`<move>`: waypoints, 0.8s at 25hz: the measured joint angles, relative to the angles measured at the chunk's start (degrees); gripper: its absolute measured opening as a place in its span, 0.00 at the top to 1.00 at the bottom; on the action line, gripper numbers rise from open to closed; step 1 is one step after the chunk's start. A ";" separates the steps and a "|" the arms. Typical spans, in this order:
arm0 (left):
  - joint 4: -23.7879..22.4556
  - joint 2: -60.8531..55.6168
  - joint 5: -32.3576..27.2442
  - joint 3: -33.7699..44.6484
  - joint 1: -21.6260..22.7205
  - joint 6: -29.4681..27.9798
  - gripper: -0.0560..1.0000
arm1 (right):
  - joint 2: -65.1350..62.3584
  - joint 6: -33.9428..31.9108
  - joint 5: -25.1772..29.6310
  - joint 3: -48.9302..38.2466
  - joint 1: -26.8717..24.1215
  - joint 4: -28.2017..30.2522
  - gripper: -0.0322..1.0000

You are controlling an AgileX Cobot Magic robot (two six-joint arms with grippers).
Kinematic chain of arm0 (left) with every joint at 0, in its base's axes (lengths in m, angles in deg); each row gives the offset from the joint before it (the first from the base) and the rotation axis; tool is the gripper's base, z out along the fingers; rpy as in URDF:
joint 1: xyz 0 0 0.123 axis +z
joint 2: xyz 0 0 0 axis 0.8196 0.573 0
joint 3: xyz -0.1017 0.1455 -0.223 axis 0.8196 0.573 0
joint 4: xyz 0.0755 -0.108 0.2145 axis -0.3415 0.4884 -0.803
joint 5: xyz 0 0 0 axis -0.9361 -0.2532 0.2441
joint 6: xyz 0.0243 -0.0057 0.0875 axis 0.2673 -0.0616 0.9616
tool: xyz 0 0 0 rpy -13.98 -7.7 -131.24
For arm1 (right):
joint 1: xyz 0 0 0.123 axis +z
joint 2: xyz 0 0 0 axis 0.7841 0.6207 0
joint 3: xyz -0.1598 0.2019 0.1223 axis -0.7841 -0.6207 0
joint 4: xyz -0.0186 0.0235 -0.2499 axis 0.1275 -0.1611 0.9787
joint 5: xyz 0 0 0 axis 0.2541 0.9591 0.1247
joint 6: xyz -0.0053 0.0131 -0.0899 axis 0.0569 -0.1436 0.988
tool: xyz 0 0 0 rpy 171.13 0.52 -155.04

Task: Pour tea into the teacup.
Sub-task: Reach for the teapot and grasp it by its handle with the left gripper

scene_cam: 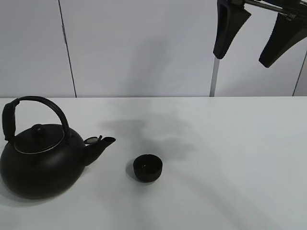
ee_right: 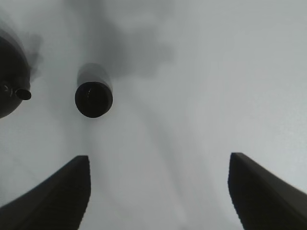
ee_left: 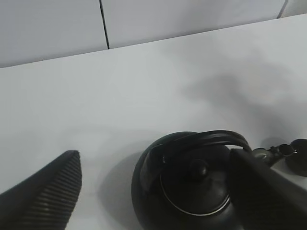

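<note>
The small matte-black teacup (scene_cam: 147, 168) stands upright on the white table (scene_cam: 230, 153), just right of the spout of the big black kettle (scene_cam: 39, 160). The kettle sits at the left with its arched handle up. My right gripper (scene_cam: 242, 59) hangs open and empty high at the back right, well away from both. In the right wrist view it (ee_right: 159, 158) is open above bare table, with the teacup (ee_right: 93, 98) and the kettle's edge (ee_right: 8, 76) farther off. My left gripper (ee_left: 153, 158) is open and empty above the kettle (ee_left: 192, 191). The teacup's edge (ee_left: 300, 155) shows there too.
A pale panelled wall (scene_cam: 144, 48) runs behind the table's far edge. The table's front edge is out of view. Soft shadows fall on the table behind the teacup.
</note>
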 joint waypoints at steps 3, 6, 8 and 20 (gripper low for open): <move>0.15 -0.05 2.59 1.14 -1.17 0.00 0.38 | 0.00 0.00 0.06 0.00 0.00 0.06 0.44; 0.28 -0.22 4.61 2.07 -3.76 0.07 0.38 | 0.00 0.00 0.06 0.00 0.00 0.10 0.44; 0.18 -0.51 6.81 3.43 -5.67 0.18 0.38 | 0.00 0.00 0.06 0.00 0.00 0.17 0.44; -4.86 -0.58 25.79 13.38 -11.82 -2.84 0.38 | 0.00 0.00 0.06 0.00 0.00 0.55 0.44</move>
